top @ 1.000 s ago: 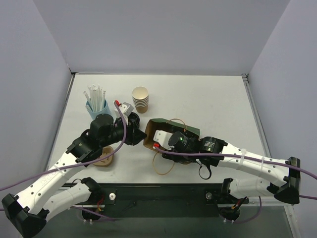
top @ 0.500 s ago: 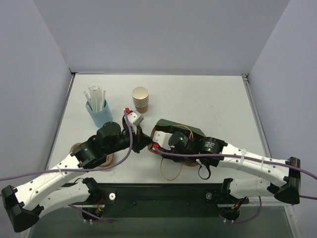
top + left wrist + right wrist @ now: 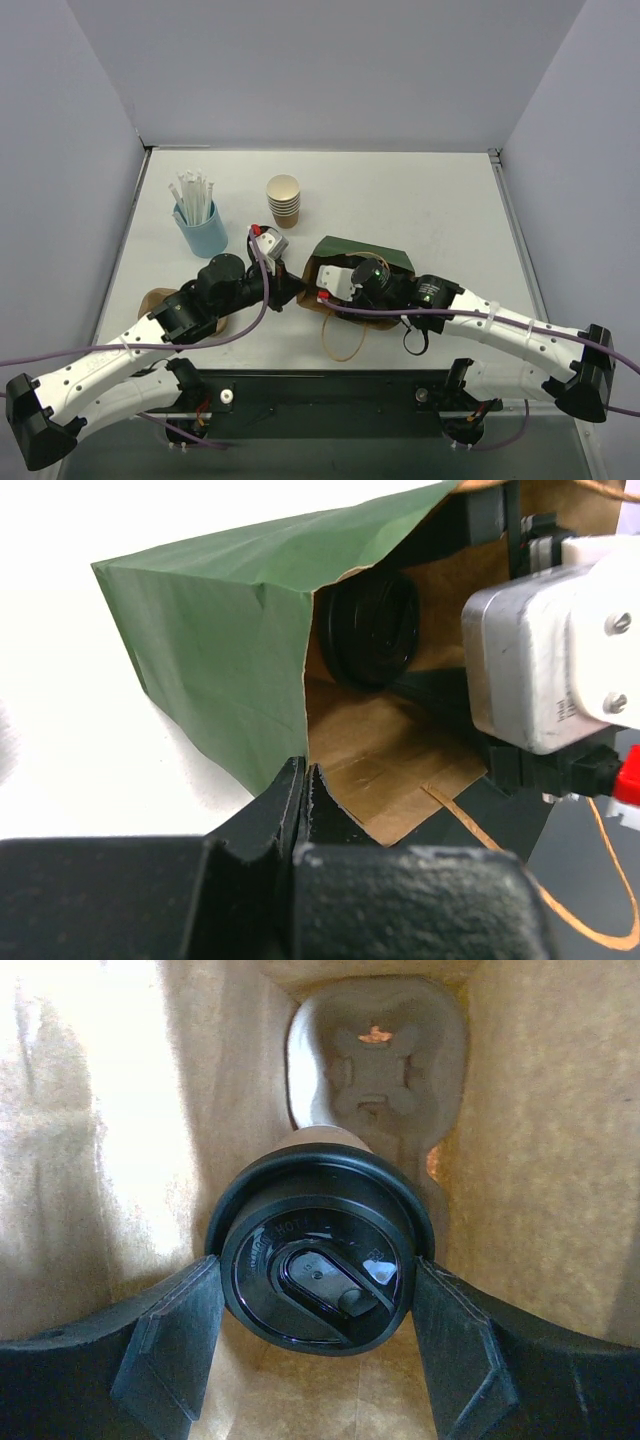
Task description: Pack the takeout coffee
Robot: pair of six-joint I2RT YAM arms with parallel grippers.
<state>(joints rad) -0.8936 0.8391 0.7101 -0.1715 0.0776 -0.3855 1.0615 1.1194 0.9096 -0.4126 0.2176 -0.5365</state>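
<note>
Your left hand (image 3: 306,782) pinches the nine o'clock lip of the paper bag (image 3: 210,640), propping it wide so your right hand (image 3: 318,1305), grasping the takeout coffee (image 3: 320,1260), can reach the carrier (image 3: 378,1060) at twelve

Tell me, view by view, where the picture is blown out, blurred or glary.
Top external: evenly lit and sharp, shadows soft. Left wrist: the table behind the green bag is washed out, and the left end effector is dark and out of focus. Right wrist: the bag's inner wall is overexposed at upper left, with glints on the lid of the takeout coffee.
</note>
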